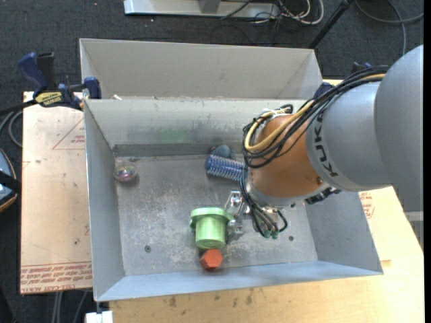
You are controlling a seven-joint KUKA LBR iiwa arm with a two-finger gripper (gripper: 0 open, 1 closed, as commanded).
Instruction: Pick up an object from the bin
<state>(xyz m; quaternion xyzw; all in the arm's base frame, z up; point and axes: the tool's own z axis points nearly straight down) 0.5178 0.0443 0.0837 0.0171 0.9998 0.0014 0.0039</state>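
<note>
Green squat cylinder with flared rim, red lump beside, end effector alongside, open or closed unclear.

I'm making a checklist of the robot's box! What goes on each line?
surface: grey metal bin, floor scuffed, faint green smear on the back wall.
job's things: green spool near the front, nearest to the gripper.
clutter: red piece just in front of the spool; blue ribbed roll by the back wall; small clear ball at the back, on the view's left.
grippers: gripper low in the bin, right beside the spool; whether it grips the spool cannot be told.
cables: yellow and black cables looped over the orange wrist cover; more cables on the floor behind the bin.
surroundings: dark carpet; a grey bar lying behind the bin.
</note>
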